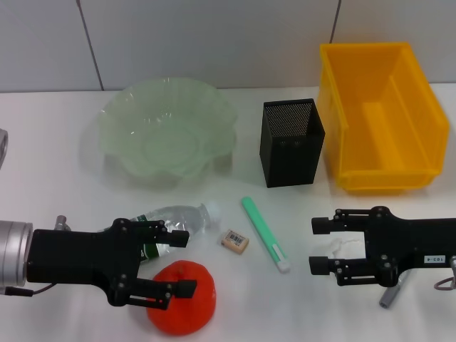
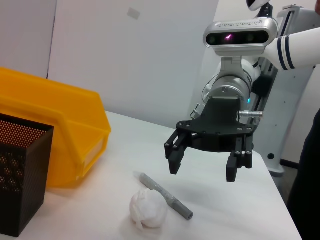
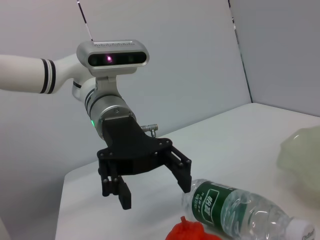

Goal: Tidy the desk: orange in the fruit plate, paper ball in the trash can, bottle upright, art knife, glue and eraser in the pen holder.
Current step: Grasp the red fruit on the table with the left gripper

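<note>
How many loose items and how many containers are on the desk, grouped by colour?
Green: 3: fruit plate, glue stick, bottle
Yellow: 1: trash can
Black: 1: pen holder
Red-orange: 1: orange
White: 1: paper ball
Beige: 1: eraser
Grey: 1: art knife
Total: 9

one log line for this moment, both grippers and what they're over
left gripper: open, over orange beside lying bottle | right gripper: open, over paper ball | fruit plate, trash can: hold nothing
</note>
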You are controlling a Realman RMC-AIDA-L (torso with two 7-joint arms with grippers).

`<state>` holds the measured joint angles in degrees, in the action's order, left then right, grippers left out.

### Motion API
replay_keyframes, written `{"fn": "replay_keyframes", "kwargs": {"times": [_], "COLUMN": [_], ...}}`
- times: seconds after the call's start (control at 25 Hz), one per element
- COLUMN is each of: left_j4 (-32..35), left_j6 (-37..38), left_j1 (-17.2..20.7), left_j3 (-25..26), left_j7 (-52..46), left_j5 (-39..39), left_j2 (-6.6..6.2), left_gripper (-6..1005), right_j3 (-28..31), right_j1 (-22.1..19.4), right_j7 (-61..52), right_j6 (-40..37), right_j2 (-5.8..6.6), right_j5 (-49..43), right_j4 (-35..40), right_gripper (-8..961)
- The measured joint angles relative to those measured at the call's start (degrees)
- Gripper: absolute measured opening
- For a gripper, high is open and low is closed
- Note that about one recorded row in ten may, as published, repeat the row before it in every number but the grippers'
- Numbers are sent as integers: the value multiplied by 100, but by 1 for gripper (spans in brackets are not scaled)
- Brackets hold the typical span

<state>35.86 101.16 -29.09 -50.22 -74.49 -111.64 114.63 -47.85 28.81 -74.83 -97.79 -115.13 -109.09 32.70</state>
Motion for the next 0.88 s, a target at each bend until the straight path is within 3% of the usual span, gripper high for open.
{"fn": "replay_keyframes", "kwargs": {"times": [0.2, 0.48, 0.88], "left_j4": [17, 262, 282], "left_j6": [-67, -451, -745], "left_j1": [-35, -113, -218], "left_j3": [-48, -49, -49], "left_j7": [4, 13, -8], "left_j5": [-73, -594, -1030], "left_j2": [5, 152, 249], "left_gripper": [815, 815, 815], "right_j3": [0, 4, 3], "right_j1": [2, 2, 2], "right_j7": [-11, -14, -14], "right_j6": [-3, 27, 15], "right_j2": [0, 0, 0], "right_j5": [-4, -12, -14], "right_j4": [0, 0, -1], "right_gripper": [742, 741, 741]}}
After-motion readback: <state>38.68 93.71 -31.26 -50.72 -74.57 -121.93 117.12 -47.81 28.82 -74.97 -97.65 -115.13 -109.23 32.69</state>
